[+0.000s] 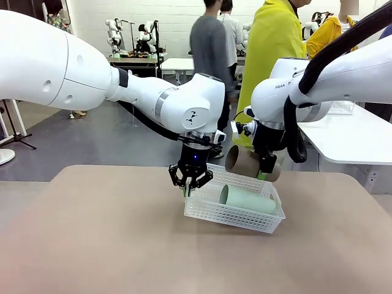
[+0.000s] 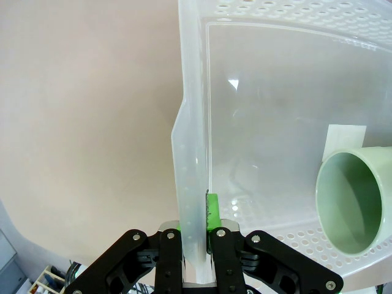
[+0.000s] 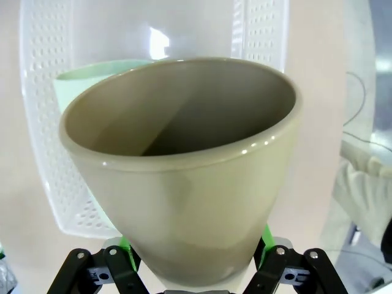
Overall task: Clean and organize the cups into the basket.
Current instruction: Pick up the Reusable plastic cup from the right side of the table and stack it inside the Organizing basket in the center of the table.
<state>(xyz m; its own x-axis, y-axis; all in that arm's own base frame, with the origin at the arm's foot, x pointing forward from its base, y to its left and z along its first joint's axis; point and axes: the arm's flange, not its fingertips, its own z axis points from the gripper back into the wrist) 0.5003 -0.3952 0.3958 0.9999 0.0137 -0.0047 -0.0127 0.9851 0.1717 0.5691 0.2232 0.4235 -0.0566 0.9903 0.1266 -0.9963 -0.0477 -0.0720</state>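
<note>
Currently, the left gripper (image 1: 191, 185) points down at the left short end of the basket (image 1: 245, 215), with its jaws drawn together and clamped on the wall of that end. In the left wrist view the thin white plastic wall stands between the two black fingers, and one green pad (image 2: 212, 211) presses against its inner face. The basket is near the middle of the table (image 1: 98, 239), turned at a slant to the table's near edge. Whether its base lies flat on the surface cannot be told.

One mint green cup (image 1: 248, 199) lies on its side on the basket floor, along the basket's length. Its open mouth faces the end held by the left gripper.

The right gripper (image 1: 267, 166) hangs over the far long rim of the basket. Its jaws stand part-way apart and are clamped on a brown cup (image 1: 245, 162). The fingers grip the cup at its narrow base end, one green-padded finger on each side. The cup is carried roughly on its side, with the open mouth toward the robot's left. It is above the basket's far rim and above the mint green cup; whether it touches the rim cannot be told. In the right wrist view the perforated basket wall and part of the mint green cup show beyond the brown cup's mouth.

A person in a yellow garment (image 1: 272, 55) stands beyond the table's far edge.
</note>
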